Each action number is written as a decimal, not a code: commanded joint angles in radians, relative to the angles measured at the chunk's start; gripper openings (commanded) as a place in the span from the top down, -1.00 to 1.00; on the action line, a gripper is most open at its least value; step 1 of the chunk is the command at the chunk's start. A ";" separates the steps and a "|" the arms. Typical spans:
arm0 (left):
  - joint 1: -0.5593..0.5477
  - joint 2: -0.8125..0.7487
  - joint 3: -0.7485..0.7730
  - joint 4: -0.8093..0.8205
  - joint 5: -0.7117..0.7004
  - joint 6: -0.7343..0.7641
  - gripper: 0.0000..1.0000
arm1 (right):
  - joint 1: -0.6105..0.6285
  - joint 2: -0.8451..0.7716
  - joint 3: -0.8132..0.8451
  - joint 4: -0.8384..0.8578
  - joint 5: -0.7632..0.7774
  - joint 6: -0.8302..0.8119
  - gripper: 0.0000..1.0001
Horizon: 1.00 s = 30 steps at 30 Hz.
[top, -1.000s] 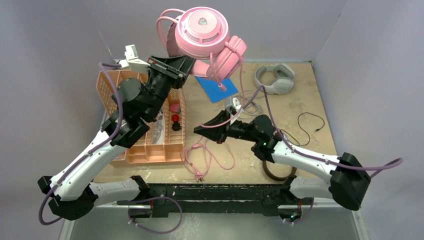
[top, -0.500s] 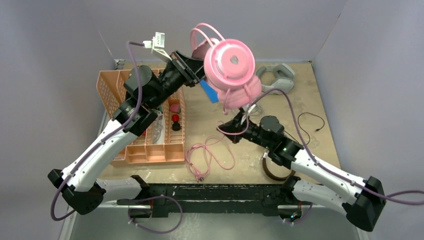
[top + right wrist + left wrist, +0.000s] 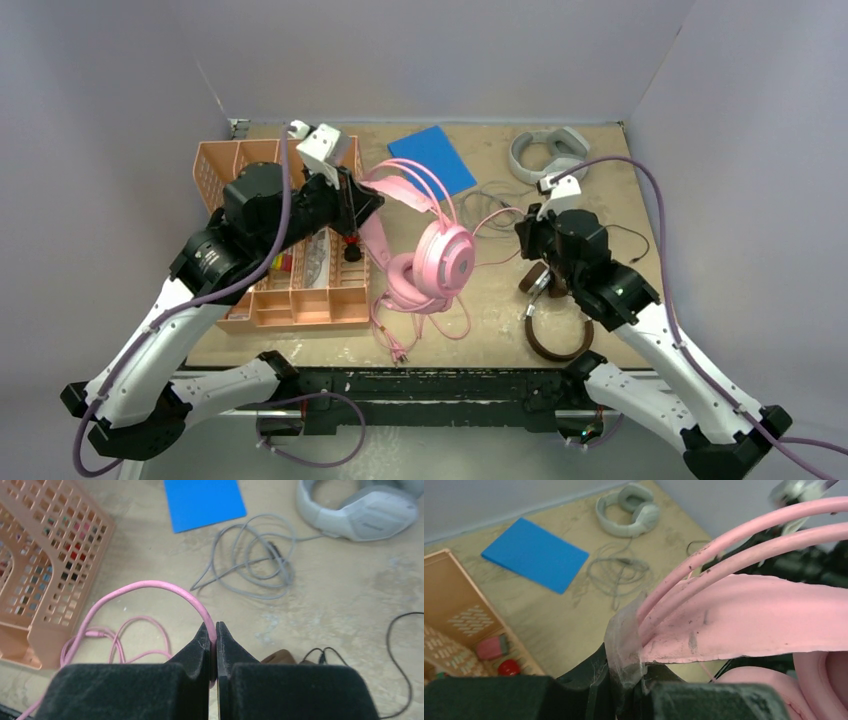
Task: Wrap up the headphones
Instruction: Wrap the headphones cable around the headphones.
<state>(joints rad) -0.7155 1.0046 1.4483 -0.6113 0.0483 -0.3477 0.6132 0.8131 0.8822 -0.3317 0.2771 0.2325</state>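
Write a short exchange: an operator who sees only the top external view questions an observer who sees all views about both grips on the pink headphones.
Operator: Is the left gripper really holding the pink headphones?
Observer: Yes, the left wrist view shows it shut on the headband at its middle, where clear tape wraps it.
Operator: What has the right gripper got?
Observer: The right wrist view shows its jaws pinching a loop of the pink cable.

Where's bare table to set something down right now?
Far strip between blue pad and grey headset; narrow near-edge patch between pink cable and brown headset. Centre is crowded: pink headset, grey cable.
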 commanded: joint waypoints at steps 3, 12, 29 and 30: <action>0.002 -0.005 -0.026 -0.072 -0.153 0.177 1.00 | -0.006 -0.003 0.160 -0.045 0.147 -0.080 1.00; 0.002 0.004 -0.122 -0.052 0.017 0.279 1.00 | -0.007 0.110 0.304 -0.002 0.107 -0.146 1.00; -0.013 0.074 -0.219 -0.054 0.072 0.321 1.00 | -0.034 0.355 0.636 -0.124 0.087 -0.177 1.00; -0.017 0.074 -0.227 -0.048 0.070 0.317 1.00 | -0.041 0.363 0.653 -0.128 0.063 -0.175 1.00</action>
<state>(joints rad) -0.7174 1.0893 1.2331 -0.7418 0.0654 -0.0204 0.5972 1.1419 1.4410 -0.4435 0.3492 0.0704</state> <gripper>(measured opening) 0.101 0.019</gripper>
